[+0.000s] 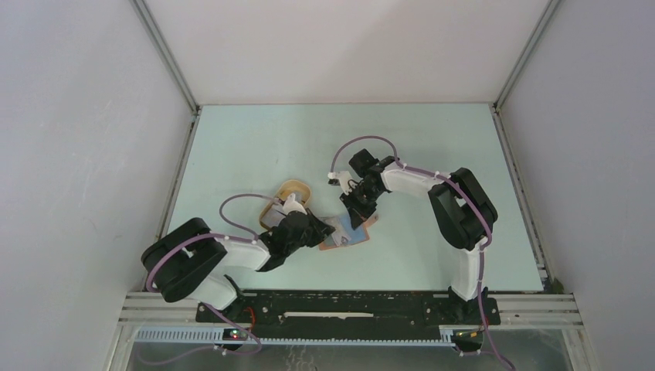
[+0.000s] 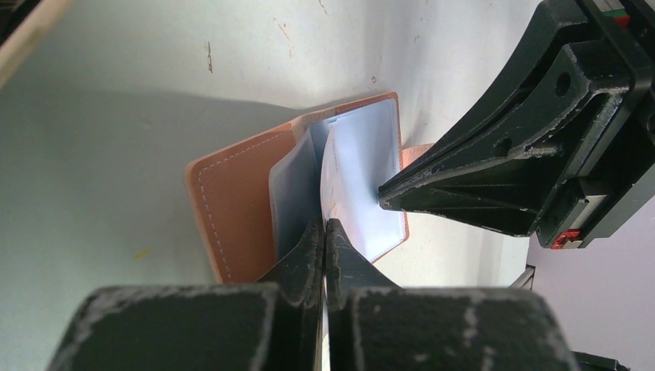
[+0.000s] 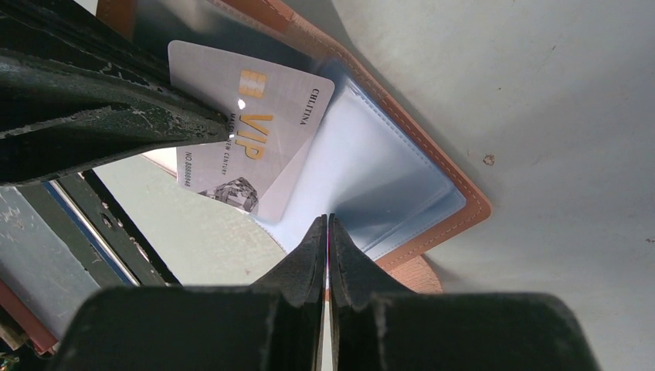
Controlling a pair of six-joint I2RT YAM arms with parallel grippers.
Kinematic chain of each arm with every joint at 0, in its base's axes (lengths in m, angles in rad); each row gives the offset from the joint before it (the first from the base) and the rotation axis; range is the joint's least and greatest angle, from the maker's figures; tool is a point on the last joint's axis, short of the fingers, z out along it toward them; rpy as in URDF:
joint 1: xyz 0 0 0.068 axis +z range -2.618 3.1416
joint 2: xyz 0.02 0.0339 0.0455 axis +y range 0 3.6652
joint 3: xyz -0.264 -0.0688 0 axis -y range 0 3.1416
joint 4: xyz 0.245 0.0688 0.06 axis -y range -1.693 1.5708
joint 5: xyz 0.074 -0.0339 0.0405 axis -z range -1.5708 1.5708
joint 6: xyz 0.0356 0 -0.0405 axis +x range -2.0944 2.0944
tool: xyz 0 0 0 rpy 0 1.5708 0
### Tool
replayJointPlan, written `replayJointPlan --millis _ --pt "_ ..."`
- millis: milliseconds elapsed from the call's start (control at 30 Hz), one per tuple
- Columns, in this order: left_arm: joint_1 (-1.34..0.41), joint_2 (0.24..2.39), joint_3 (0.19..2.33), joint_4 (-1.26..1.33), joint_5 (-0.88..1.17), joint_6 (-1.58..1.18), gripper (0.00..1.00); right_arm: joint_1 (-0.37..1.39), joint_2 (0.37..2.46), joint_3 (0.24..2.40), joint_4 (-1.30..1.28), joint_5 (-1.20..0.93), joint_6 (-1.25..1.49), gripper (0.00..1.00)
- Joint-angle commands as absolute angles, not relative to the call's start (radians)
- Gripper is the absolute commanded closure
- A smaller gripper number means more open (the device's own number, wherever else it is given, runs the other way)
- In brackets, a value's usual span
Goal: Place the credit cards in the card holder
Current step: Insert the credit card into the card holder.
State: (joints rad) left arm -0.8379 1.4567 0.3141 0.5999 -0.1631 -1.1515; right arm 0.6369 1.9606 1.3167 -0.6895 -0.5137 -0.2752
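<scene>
white card (image 3: 255,139) marked "vip", "chiltina", tilted, corner toward open card holder (image 3: 457,195), pinched by left gripper (image 2: 325,226), sleeve (image 3: 371,178) clamped by right gripper (image 3: 327,220)

Both arms bend inward with wrists tipped down. The left tool (image 2: 324,226) and right tool (image 3: 326,220) sit tip to tip, each with its jaws pinched together.

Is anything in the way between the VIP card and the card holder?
Nothing visible: the left end effector holds the VIP card against the card holder's sleeves, while the right end effector pinches one sleeve's edge.
</scene>
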Motion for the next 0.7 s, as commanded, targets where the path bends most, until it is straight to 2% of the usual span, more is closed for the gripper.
replayJointPlan --millis 0,667 --pt "-0.85 1.459 0.349 0.455 -0.187 -1.132 1.0 0.639 1.96 1.346 -0.696 -0.523 -0.287 0.91" --pt "-0.863 1.468 0.389 0.331 -0.183 -1.168 1.0 0.647 1.967 1.345 -0.69 -0.511 -0.279 0.91"
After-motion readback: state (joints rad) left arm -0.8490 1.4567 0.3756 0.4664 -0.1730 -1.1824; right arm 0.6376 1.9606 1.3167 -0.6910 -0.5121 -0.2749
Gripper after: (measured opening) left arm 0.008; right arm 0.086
